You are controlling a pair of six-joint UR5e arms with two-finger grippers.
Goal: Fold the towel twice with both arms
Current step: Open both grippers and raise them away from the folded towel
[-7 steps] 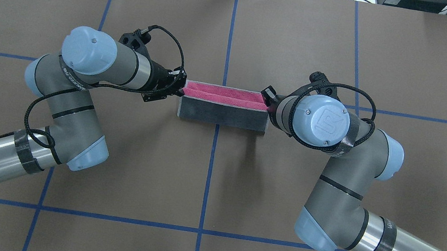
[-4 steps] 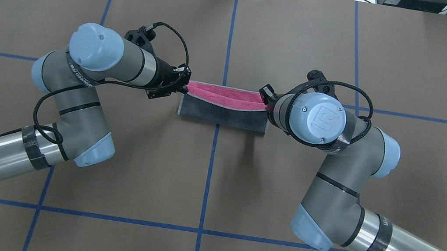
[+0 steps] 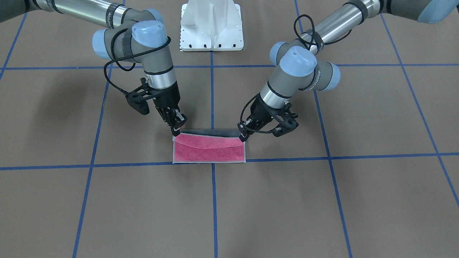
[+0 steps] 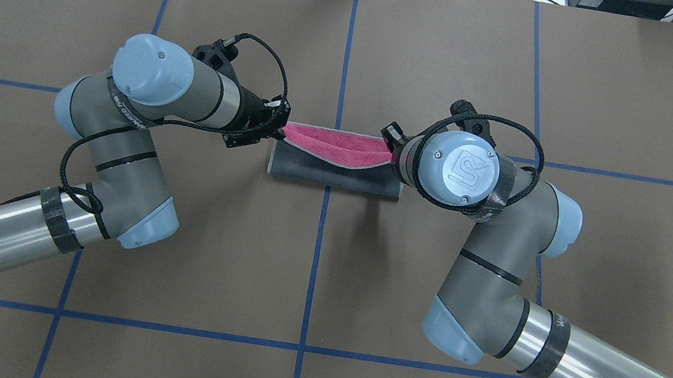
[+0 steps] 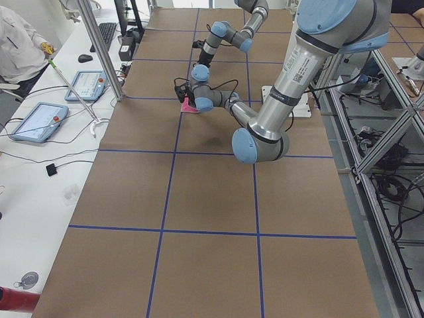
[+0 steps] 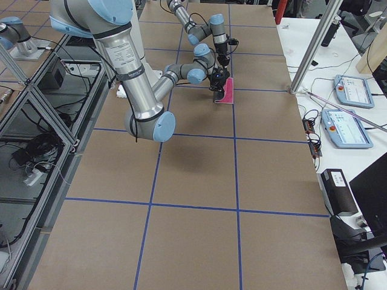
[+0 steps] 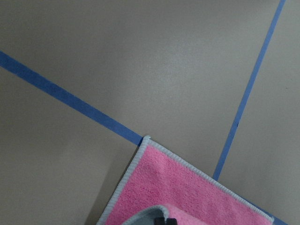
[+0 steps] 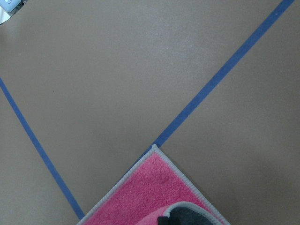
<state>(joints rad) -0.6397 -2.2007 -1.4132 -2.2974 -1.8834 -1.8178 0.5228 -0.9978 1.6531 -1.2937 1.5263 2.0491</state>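
The towel (image 4: 332,179) lies at the table's middle. Its edge nearest the robot is lifted over the far half, so the overhead view shows the dark grey face with pink (image 4: 343,142) beyond it. The front view shows its pink face (image 3: 209,152). My left gripper (image 4: 282,131) is shut on the lifted edge's left corner, and also shows in the front view (image 3: 244,137). My right gripper (image 4: 393,151) is shut on the right corner, and also shows in the front view (image 3: 175,131). The held edge sags between them. Both wrist views show pink cloth (image 7: 187,192) (image 8: 150,192) below.
The white bolted pedestal (image 3: 211,25) stands at the robot's side of the table. Blue tape lines (image 4: 348,50) grid the brown table cover. In the side views, benches with tablets (image 5: 36,121) (image 6: 351,90) and metal posts (image 5: 99,53) flank the table.
Both grippers have moved a little forward and toward each other with the towel's edge. The held edge sags more in the middle and the visible grey strip has narrowed.
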